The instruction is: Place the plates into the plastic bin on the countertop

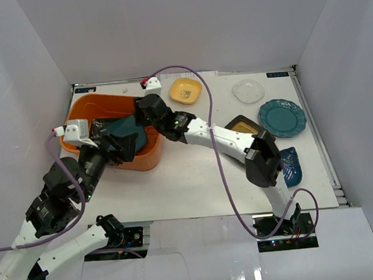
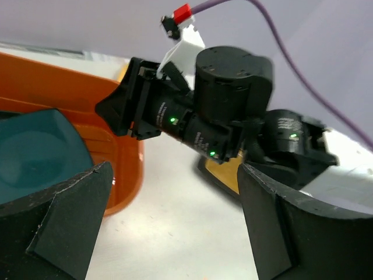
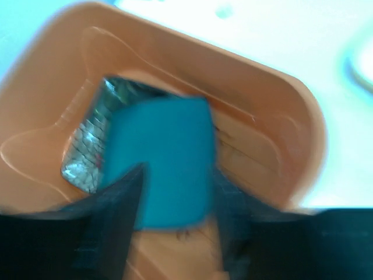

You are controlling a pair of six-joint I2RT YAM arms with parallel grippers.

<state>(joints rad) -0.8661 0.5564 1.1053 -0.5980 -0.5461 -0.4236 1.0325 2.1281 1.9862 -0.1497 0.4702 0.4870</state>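
Two are in the plastic bin [image 1: 88, 105] at ten o'clock, teal square [image 3: 163, 157] on black floral square [image 3: 87, 151], my right gripper [image 3: 178, 175] closing and left gripper [image 2: 175, 175] spread wide, both empty, and five wait on the countertop [image 1: 195, 178], from small yellow square [image 1: 185, 91] at twelve round to blue plate [image 1: 289, 165] at four.

Glossy orange plastic bin [image 1: 98, 108], glazed teal square plate [image 3: 163, 163], clear glassy round plate [image 1: 248, 91], matt white countertop [image 1: 189, 178]

The left arm [image 1: 59, 247] and right arm [image 1: 223, 138] are wearing white shells between black cylindrical joints. A purple cable [image 1: 211, 122] is running from the right one's red connector [image 2: 182, 13], near glowing green lights [image 2: 173, 120]. The left gripper [image 2: 175, 233] is showing black wedge fingers [image 2: 64, 221].
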